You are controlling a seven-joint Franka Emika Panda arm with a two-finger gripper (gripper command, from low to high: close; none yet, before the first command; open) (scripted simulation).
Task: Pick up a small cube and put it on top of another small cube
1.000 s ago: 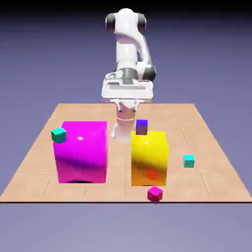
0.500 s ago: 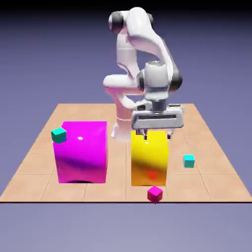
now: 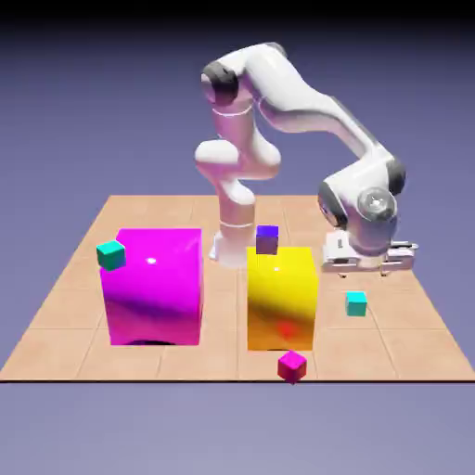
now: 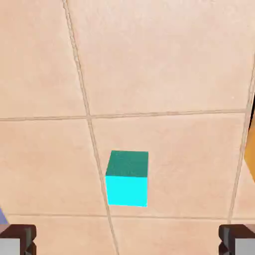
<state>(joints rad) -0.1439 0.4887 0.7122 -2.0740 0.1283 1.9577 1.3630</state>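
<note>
The small cube (image 3: 356,303), bright cyan, lies on the tan tiled table toward the exterior view's right. In the hand view the small cube (image 4: 127,179) sits low in the middle, apart from both fingertips (image 4: 17,239). My gripper (image 3: 369,271) hangs just above and slightly behind it. The gripper (image 4: 127,241) is open, its tips wide apart with only bare tile between them.
A big yellow block (image 3: 281,297) stands just left of the cyan cube, with a small purple cube (image 3: 267,239) at its top rear. A big magenta block (image 3: 153,286) has a teal cube (image 3: 111,253) at its left. A small magenta cube (image 3: 291,365) lies by the front edge.
The arm has swung from above the yellow block out to the exterior view's right and lowered over the cyan cube. No cube or block has moved.
</note>
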